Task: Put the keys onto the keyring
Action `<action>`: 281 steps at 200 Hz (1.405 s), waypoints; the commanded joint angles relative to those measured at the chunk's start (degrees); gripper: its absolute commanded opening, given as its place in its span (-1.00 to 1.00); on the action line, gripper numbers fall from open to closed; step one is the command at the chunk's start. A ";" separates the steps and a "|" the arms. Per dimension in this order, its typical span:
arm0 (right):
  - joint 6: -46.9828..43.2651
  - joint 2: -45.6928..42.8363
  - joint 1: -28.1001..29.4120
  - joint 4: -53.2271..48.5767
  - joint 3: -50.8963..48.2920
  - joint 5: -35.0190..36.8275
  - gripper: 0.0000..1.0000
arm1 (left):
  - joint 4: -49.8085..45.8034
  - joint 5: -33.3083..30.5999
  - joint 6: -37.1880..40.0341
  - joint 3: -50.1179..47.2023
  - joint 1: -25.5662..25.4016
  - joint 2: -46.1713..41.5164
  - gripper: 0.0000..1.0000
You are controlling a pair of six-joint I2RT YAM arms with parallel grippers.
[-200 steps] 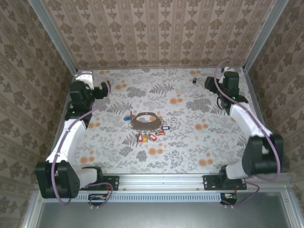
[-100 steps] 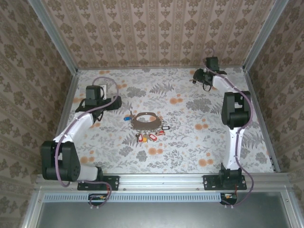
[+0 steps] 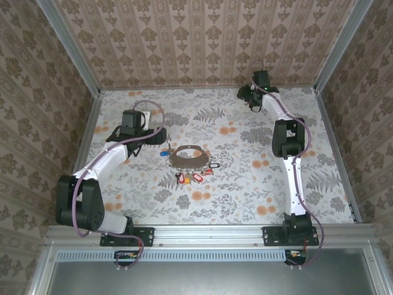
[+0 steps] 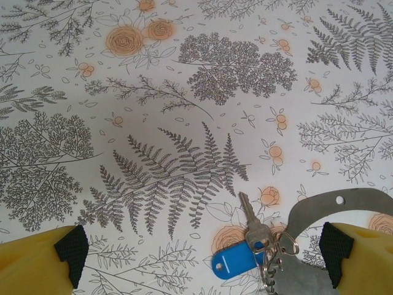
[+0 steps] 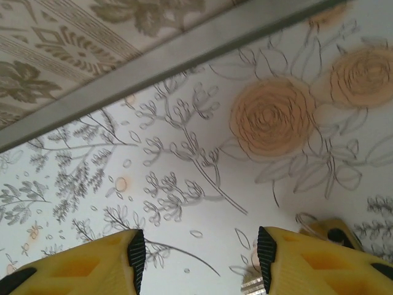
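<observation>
The keyring [image 3: 188, 155] is a dark grey loop lying mid-table; its grey band [image 4: 334, 206] shows at the lower right of the left wrist view. A blue-tagged key [image 4: 236, 261] with a silver blade [image 4: 255, 224] lies at its left side. Red, yellow and pink keys [image 3: 189, 178] and a black one [image 3: 214, 166] lie just in front of it. My left gripper [image 4: 202, 252] is open, hovering above the blue key [image 3: 164, 153]. My right gripper [image 5: 201, 258] is open near the back wall, and a metal key tip [image 5: 253, 284] pokes out beside its right finger [image 5: 265, 255].
The metal rail of the back wall [image 5: 153, 67] runs close above the right gripper [image 3: 244, 93]. Patterned walls enclose the table on three sides. The left gripper [image 3: 153, 132] sits left of the ring, over the leaf-printed cloth [image 3: 233, 196].
The left arm swung from the far left side in toward the keyring. The right arm stretched out from the right side, its gripper now at the back wall.
</observation>
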 commanded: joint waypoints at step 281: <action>-25.14 -67.31 16.18 4.47 -78.94 -7.20 0.07 | -0.10 13.20 15.34 -1.91 -8.23 -0.74 1.00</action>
